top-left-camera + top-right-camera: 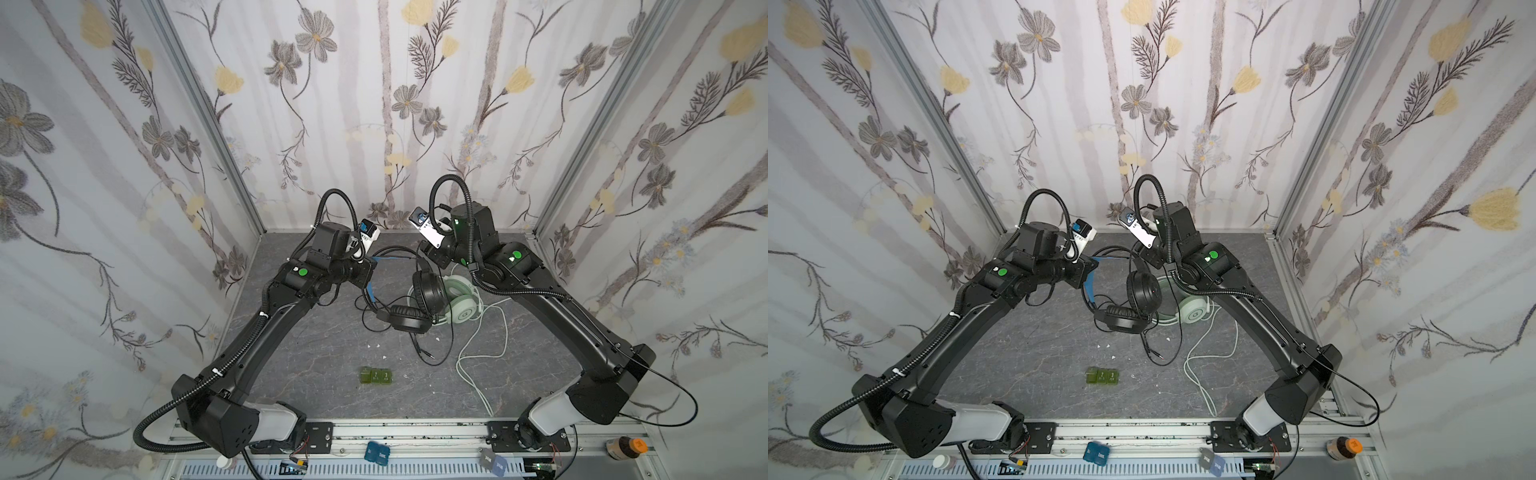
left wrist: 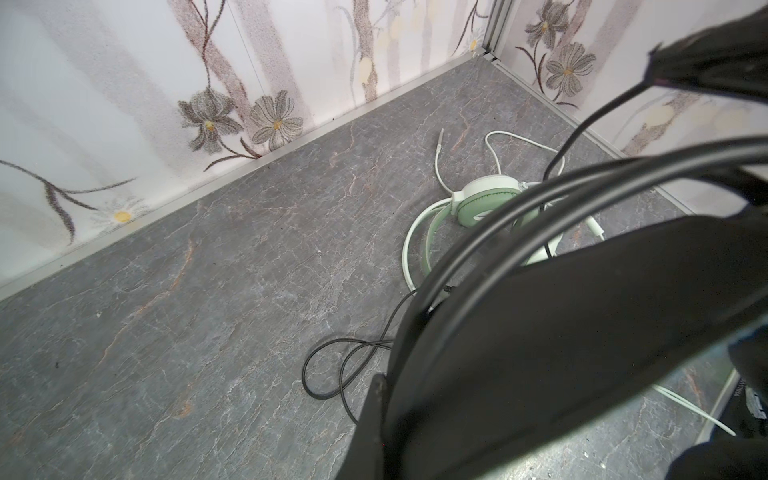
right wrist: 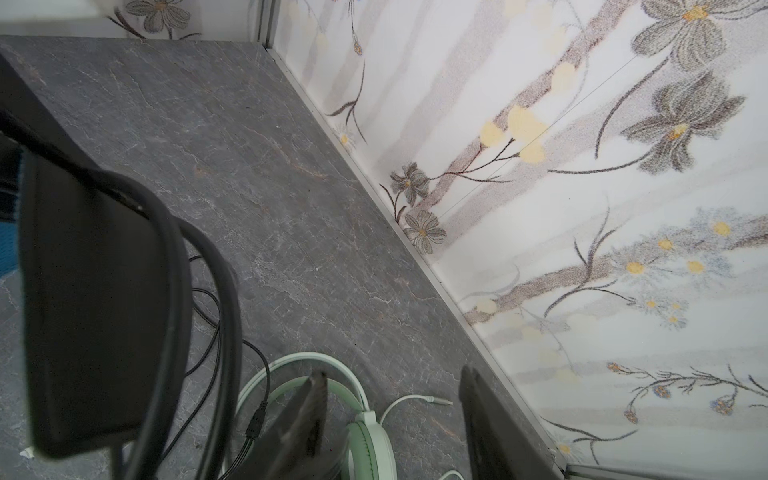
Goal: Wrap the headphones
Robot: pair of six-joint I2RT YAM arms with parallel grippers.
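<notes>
A mint-green headset sits mid-back on the gray tabletop, with a black one held up above it. The black headset has its band, blue lining showing, raised toward the left arm. Its cups hang lower, one on edge and one flat, off the table. They overlap the mint-green headset in both top views; contact is not certain.

Left gripper: pinched tight on the black band, with the blue lining running out of it. In the left wrist view, the headset's twin black frame tubes run beside the band. The black cable trails in loose loops on the table.

Right gripper: fingers apart with nothing between them, hovering over the mint band.

The mint-green headset lies flat and unwrapped, and its whitish cable snakes to the front edge. My judgement is that neither the black wrap nor the mint one is begun.

Risks:
- The black tail lies close to the mint headset, so pulling it in could snag the mint band or drag it along.
- The single pinch on the band may twist under the cups' weight.
- The two leads run near each other at the front, so a careless grab could take the wrong one or both.
</notes>
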